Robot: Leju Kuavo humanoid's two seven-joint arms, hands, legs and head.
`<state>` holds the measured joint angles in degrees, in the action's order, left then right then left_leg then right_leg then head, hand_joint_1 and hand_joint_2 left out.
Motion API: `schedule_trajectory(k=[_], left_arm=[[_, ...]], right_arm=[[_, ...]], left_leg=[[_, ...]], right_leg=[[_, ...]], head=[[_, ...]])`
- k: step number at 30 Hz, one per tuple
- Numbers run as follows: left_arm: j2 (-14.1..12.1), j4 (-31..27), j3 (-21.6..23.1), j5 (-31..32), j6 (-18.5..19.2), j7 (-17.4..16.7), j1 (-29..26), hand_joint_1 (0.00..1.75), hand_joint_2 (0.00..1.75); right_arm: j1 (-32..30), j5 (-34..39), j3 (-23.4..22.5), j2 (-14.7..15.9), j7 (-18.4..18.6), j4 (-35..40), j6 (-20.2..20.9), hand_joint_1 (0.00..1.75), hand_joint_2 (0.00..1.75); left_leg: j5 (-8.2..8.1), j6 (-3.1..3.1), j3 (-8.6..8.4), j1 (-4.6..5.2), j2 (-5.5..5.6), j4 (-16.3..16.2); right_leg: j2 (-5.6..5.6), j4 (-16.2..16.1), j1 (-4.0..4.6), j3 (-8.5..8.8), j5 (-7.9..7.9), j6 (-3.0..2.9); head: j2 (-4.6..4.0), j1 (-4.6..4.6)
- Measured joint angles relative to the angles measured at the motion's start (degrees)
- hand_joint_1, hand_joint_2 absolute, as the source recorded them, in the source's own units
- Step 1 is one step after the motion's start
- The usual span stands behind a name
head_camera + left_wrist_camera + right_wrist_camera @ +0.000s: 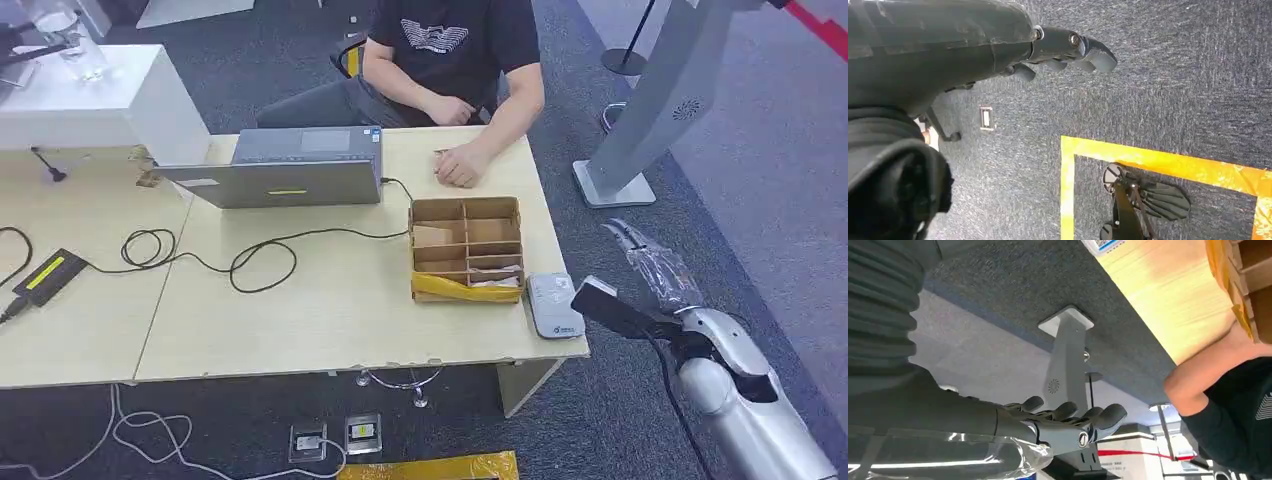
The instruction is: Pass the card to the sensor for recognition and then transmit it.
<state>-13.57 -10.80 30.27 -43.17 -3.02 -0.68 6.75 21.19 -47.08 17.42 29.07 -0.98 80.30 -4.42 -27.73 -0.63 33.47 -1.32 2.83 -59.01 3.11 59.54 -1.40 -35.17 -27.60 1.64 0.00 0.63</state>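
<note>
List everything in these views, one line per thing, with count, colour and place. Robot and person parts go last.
table: one, light wood, centre.
laptop: one, grey, far side of table.
cardboard box: one, brown, compartmented, right part of table.
sensor: one, white, table's right front corner.
power adapter: one, black with yellow label, left on table.
cable: black, looped across table.
white box: one, far left.
grey stand: one, floor, right.
person: one, black shirt, seated behind table.
left hand: dark, above carpet.
right hand: open, right of table.
</note>
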Motion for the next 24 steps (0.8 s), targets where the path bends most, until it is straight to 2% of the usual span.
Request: schedule_trajectory(k=[21, 24], left_arm=[[0.0, 0.0, 0.02, 0.0, 0.0, -0.09, 0.01, 0.0, 0.0], [0.0, 0.0, 0.02, -0.83, -0.22, -0.09, 0.01, 0.0, 0.0]], right_arm=[[-0.17, 0.0, 0.04, -0.66, -0.04, -1.07, 0.02, 0.0, 1.75], [-0.07, 0.04, 0.28, -0.81, -0.98, -1.27, 0.42, 0.0, 1.75]], left_leg=[[0.0, 0.0, 0.0, 0.0, 0.0, 0.0], [0.0, 0.0, 0.04, 0.0, 0.0, 0.0]], right_leg=[[0.0, 0.0, 0.0, 0.0, 0.0, -0.01], [0.0, 0.0, 0.0, 0.01, 0.0, -0.01]], head=[[0.0, -0.02], [0.0, 0.0]])
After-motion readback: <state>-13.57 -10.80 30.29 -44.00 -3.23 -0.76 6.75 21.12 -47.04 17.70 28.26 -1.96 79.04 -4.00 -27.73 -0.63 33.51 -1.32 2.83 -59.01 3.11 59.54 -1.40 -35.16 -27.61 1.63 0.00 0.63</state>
